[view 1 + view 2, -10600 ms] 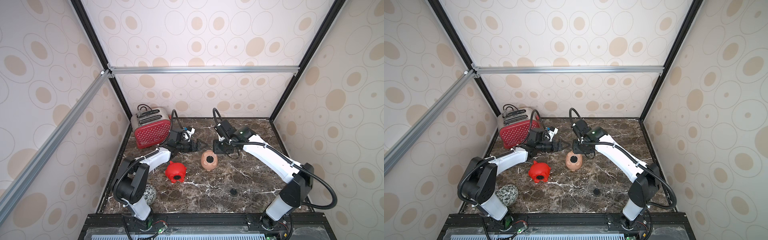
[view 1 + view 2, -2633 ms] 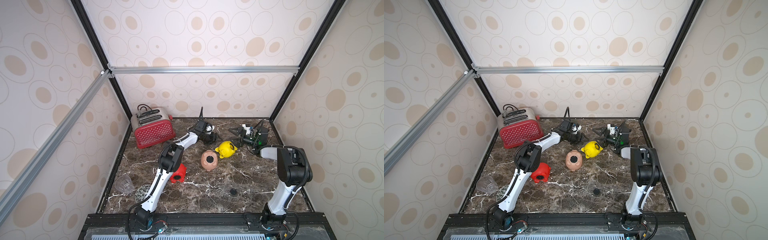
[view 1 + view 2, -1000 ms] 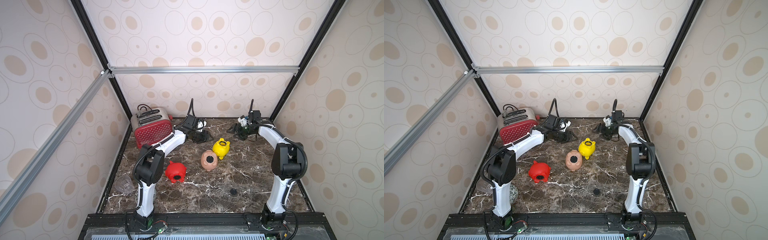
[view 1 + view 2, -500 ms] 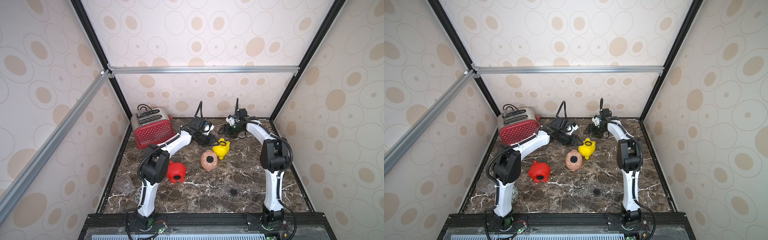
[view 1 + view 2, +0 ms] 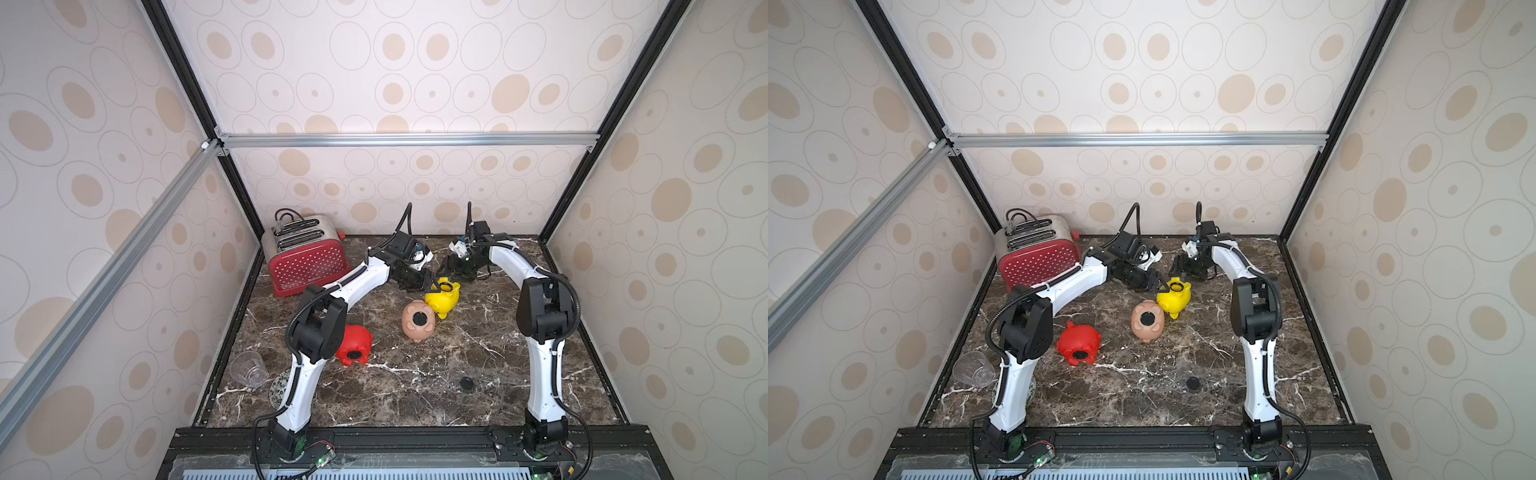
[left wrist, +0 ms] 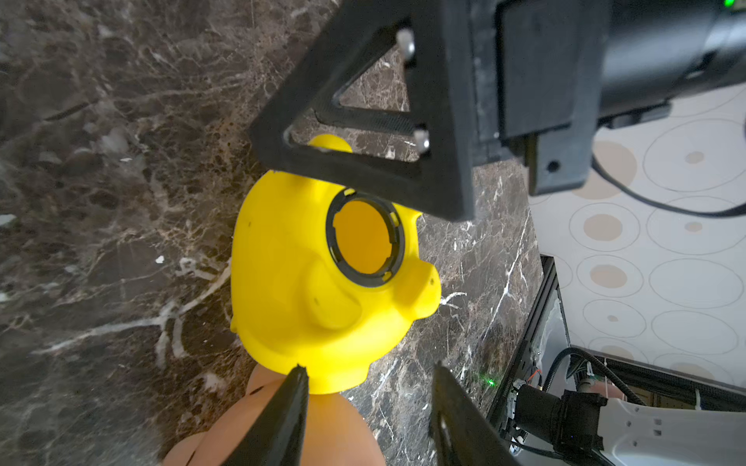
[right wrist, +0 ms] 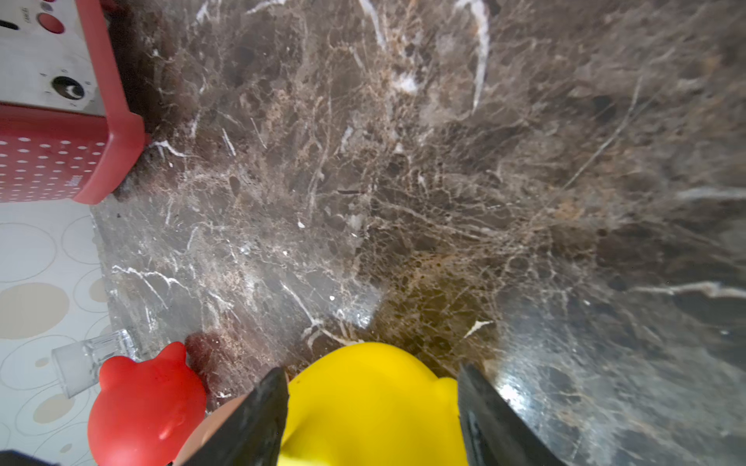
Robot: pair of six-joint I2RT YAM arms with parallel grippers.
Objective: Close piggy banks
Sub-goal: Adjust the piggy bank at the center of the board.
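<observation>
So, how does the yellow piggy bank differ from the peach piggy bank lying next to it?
Colour: the yellow piggy bank is bright yellow, while the peach piggy bank is pale pinkish-brown.
Belly hole: the yellow piggy bank's black-ringed hole is open and shows the hollow inside. A black disc fills the peach piggy bank's hole.
Place: the yellow piggy bank lies farther back than the peach piggy bank.
Both are plastic pigs of similar size, lying with the belly hole turned upward.

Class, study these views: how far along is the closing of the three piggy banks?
Done: red pig and peach pig show dark plugs in their belly holes. In hand: both arms' jaws stand open at the yellow pig, whose hole is unplugged. Left: fit the loose black plug lying on the table.
</observation>
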